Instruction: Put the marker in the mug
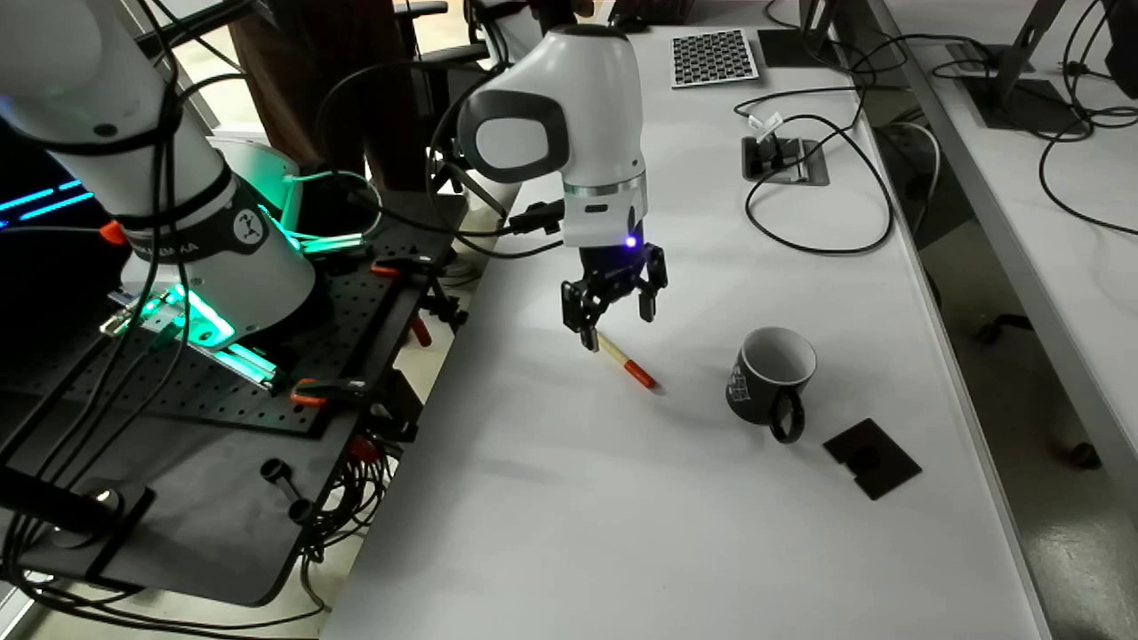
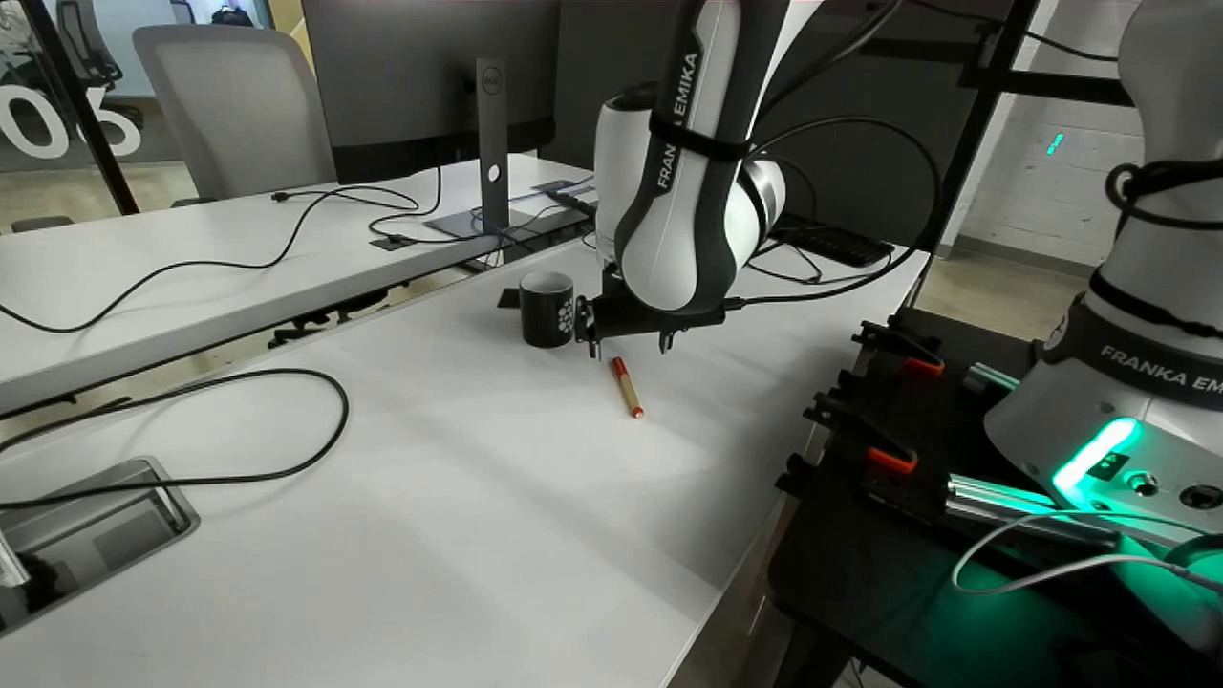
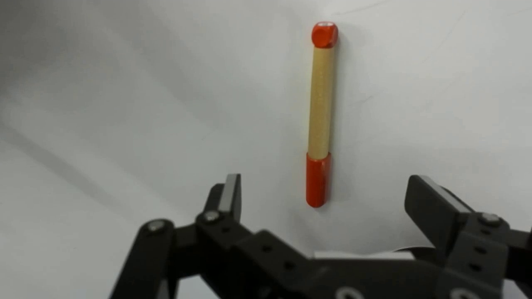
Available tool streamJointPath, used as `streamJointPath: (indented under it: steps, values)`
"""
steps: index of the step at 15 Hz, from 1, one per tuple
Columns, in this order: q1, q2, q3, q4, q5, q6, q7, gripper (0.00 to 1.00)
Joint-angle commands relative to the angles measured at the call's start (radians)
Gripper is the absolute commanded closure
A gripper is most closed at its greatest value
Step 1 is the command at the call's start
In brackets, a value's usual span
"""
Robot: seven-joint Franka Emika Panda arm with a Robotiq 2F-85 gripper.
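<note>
The marker has a tan body and red ends and lies flat on the white table. It also shows in an exterior view and in full in the wrist view. My gripper is open and empty above the table near the marker. In the wrist view its fingers stand apart on either side of the marker's longer red end, touching nothing. The dark mug stands upright, its paler inside and handle showing. It also shows in an exterior view. A dark curved edge behind the gripper in the wrist view may be its rim.
A flat black square lies beside the mug near the table's edge. A looped black cable and an outlet box are farther along the table. A monitor stands on the neighbouring table. Clamps hold the robot's stand.
</note>
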Motion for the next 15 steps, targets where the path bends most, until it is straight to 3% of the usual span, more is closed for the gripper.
streamJointPath:
  steps: [1, 5, 10, 15]
  values:
    - [-0.009, 0.001, 0.004, 0.0, -0.014, 0.003, 0.009, 0.0]
    - [0.003, 0.011, -0.011, 0.006, -0.008, -0.006, 0.023, 0.0]
    - [-0.056, 0.043, 0.031, 0.046, -0.01, -0.01, 0.017, 0.0]
    - [-0.049, 0.112, 0.025, 0.095, -0.01, 0.001, 0.028, 0.0]
